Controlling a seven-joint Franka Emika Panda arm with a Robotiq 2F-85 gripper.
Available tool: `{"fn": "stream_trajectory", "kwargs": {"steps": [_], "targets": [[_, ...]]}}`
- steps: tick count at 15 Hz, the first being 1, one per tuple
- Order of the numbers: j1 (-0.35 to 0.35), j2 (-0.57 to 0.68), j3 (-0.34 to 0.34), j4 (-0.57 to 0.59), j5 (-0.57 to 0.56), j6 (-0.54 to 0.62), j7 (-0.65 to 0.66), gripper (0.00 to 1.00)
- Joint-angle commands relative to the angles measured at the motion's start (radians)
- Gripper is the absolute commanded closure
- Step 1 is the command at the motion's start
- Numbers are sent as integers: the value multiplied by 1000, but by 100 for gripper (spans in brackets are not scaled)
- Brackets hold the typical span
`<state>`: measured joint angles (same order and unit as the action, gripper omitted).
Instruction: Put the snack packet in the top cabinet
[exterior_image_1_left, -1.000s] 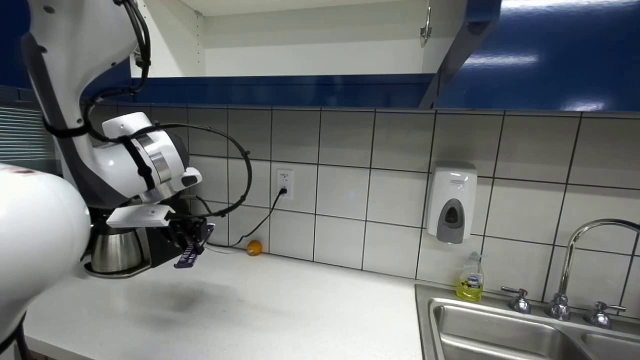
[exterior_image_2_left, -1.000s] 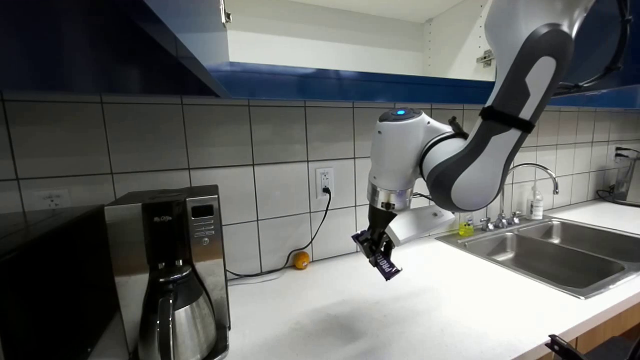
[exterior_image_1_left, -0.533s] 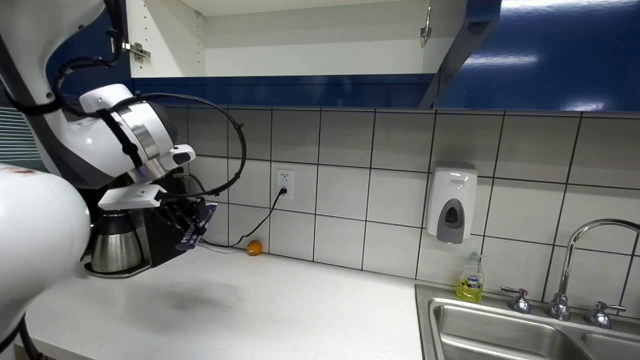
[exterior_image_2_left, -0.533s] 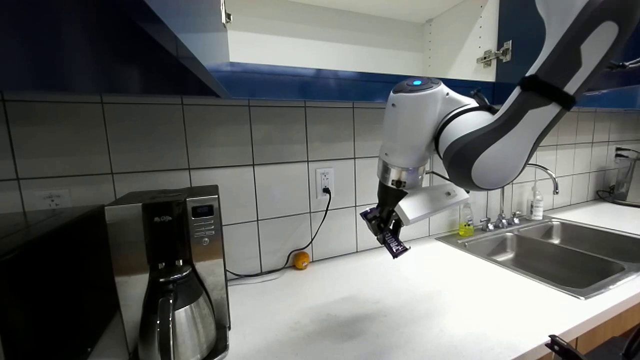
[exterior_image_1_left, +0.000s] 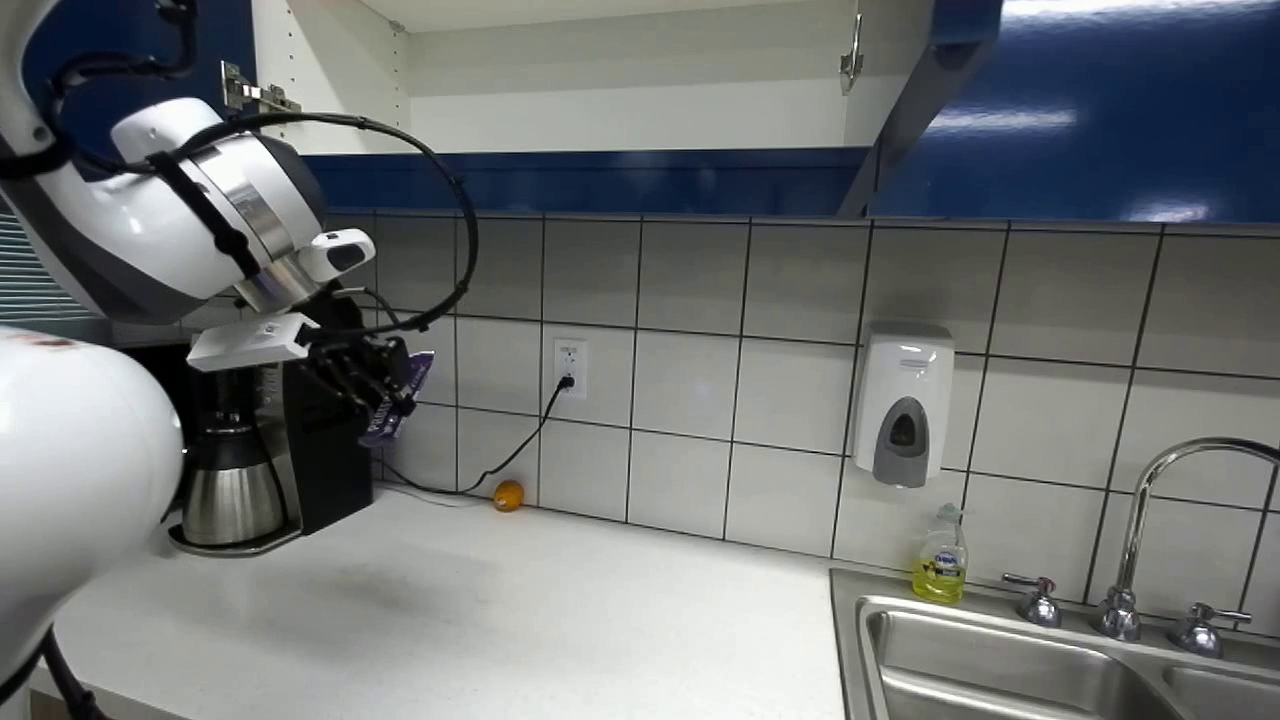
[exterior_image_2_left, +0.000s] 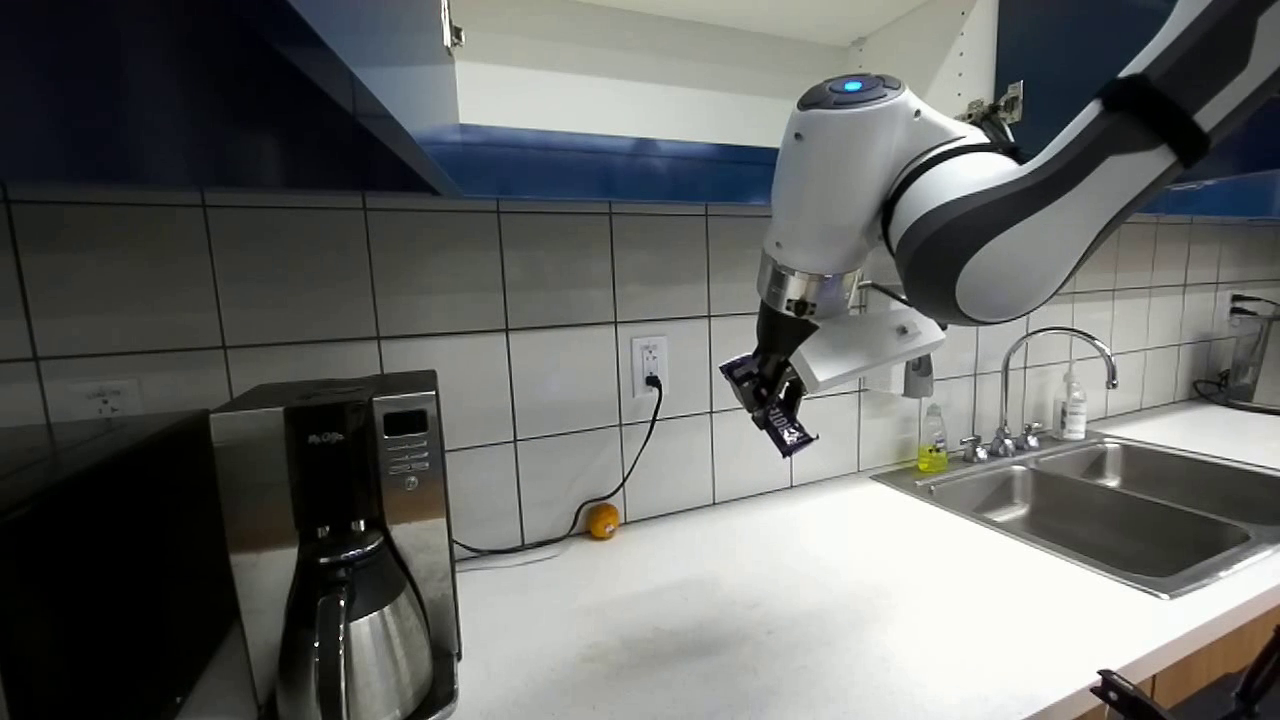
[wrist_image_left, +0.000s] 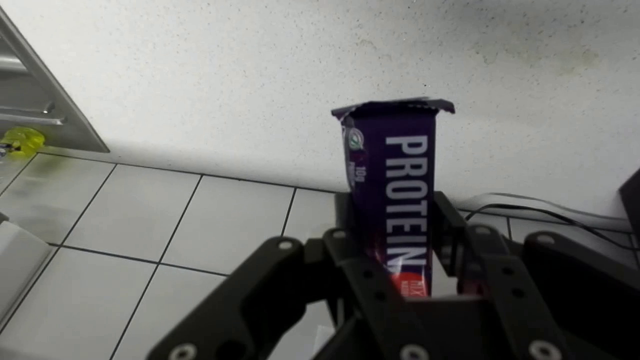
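Note:
The snack packet is a dark purple protein bar wrapper; it shows in both exterior views (exterior_image_1_left: 380, 428) (exterior_image_2_left: 786, 432) and large in the wrist view (wrist_image_left: 392, 150). My gripper (wrist_image_left: 392, 215) is shut on its middle, with one finger on each side; its lower end is partly hidden by the fingers. The gripper also shows in both exterior views (exterior_image_1_left: 393, 392) (exterior_image_2_left: 772, 402). It holds the packet tilted, well above the white counter and below the cabinet. The top cabinet (exterior_image_1_left: 620, 115) stands open with a bare white interior, and its blue bottom edge (exterior_image_2_left: 620, 165) is above the gripper.
An open blue door (exterior_image_1_left: 1120, 120) juts out at the cabinet's side, another (exterior_image_2_left: 1060, 70) behind the arm. A coffee maker (exterior_image_2_left: 410, 530), an orange (exterior_image_2_left: 603, 521) and a plugged cord (exterior_image_1_left: 520, 455) are along the wall. A soap dispenser (exterior_image_1_left: 905, 400) hangs near the sink (exterior_image_1_left: 850, 640).
The arm has risen steadily and drawn back a little, lifting the packet higher above the counter. The gripper has stayed shut on it.

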<state>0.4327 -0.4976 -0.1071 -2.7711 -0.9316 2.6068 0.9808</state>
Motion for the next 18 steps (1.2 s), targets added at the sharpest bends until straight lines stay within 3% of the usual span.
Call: {"fn": "stream_trajectory", "kwargs": {"steps": [1,9,14,15,18], "targets": [[28,-104,37,-13,3,-90,25,85],[77,-271,117,-23,12,-229,87,85],[60,-349,158,-25,-2,-276,149,85],[-46,-361,251,-22,68,-231,106,85],[-109,-385,306,16,100,-228,100,85]]}}
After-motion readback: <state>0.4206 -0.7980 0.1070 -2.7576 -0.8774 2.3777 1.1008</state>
